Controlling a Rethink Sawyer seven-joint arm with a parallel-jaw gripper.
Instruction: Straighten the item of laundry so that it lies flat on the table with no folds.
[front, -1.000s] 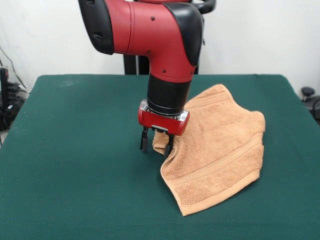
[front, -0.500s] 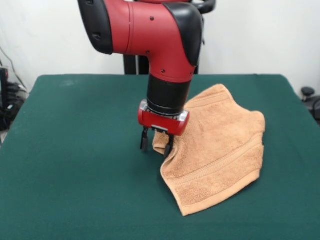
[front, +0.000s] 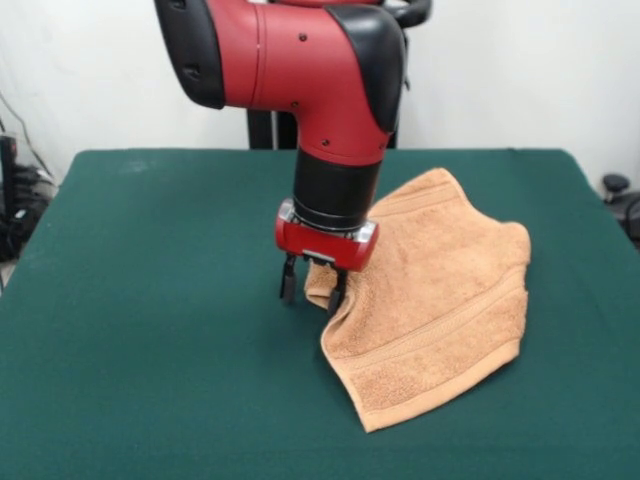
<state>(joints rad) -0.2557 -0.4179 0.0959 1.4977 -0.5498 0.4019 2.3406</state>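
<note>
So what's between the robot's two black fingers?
In the front view, a bunched corner of the towel sits between the tool's fingers.

We see the towel (front: 430, 300) on the table (front: 150, 330), right of centre (gripper (front: 312, 287) at its left edge).

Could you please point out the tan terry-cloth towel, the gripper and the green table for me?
Tan terry-cloth towel (front: 440, 300): front view, middle of its flat part.
Red and black arm's gripper (front: 312, 288): front view, midway between its fingertips, by the towel's raised edge.
Dark green felt-topped table (front: 150, 330): front view, bare top.
</note>
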